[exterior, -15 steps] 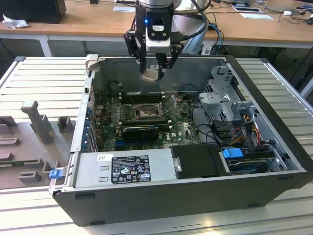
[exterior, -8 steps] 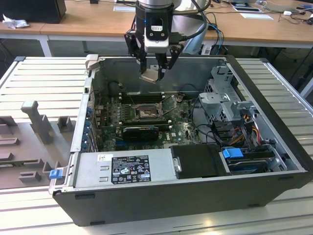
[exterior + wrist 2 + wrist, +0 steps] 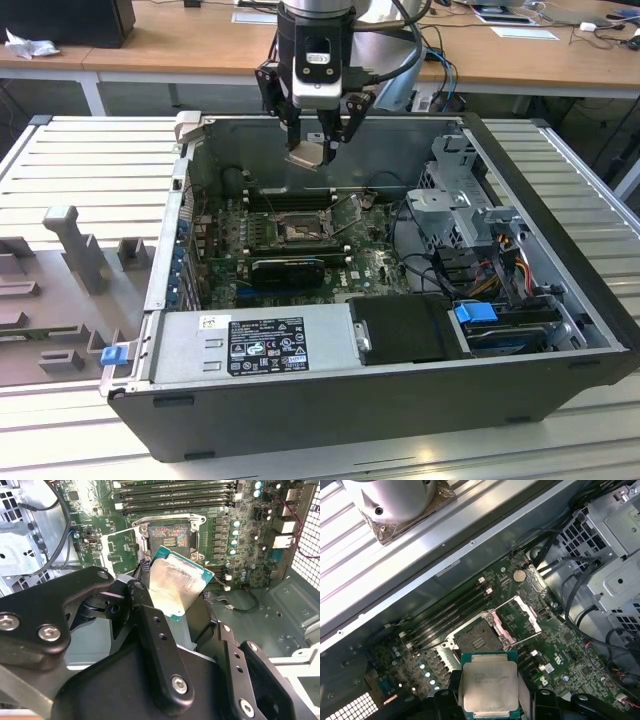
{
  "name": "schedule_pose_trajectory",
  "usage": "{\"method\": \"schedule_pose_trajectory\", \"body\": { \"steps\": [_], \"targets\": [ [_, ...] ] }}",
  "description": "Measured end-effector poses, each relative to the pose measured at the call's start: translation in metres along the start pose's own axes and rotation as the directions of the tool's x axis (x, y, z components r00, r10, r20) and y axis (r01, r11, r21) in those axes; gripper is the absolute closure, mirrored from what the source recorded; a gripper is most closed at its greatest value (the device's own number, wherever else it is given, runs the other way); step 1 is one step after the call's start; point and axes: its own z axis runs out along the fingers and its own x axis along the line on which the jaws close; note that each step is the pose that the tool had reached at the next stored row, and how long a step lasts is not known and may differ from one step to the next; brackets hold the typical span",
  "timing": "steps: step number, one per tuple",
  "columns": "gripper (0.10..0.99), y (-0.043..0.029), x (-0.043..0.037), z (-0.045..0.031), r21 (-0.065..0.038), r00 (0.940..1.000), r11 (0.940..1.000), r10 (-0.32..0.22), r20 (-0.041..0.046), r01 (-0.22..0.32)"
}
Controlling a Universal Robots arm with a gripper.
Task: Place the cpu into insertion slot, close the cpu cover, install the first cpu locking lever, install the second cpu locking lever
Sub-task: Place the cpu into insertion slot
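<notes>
— Nearest the lens in the exterior view?
— Black case wall (image 3: 350, 420), lower middle of the frame, resting on the slatted bench (image 3: 90, 170). Just inside it, a grey power supply box (image 3: 260, 345) along the near side of the open case.

— Beyond that?
— Green circuit board (image 3: 370, 265) at the frame's centre, with a black oblong card (image 3: 287, 268) lying across its near part. Silver drive cage (image 3: 460, 200) off toward the exterior view's right.

— And the socket?
— Just past the card: insertion slot (image 3: 298, 232), silver-rimmed, dark centre uncovered, nothing seated in it.

— Covered at all?
— No. Hinged up off the slot and standing at one side of it: cpu cover (image 3: 106, 550), with green board visible through its square window in the second wrist view.

— Behind the slot?
— Long black memory slots (image 3: 290, 198), side by side, close to the case's rear wall.

— Gripper?
— Upper middle of the exterior view: gripper (image 3: 312, 150) hanging over the board, closed on the cpu (image 3: 307, 153) by two opposite edges. Held in the air, apart from the slot, pale silver face showing in both wrist views.

— Farthest back?
— Wooden bench (image 3: 180, 40) across the top of the frame.
</notes>
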Motion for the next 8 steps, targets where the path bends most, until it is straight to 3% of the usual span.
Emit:
{"method": "schedule_pose_trajectory", "body": {
  "steps": [8],
  "targets": [
    [0.557,0.0,0.0,0.0003,-0.001,0.9996,0.9996,0.029,0.0025,-0.029]
  ]
}}
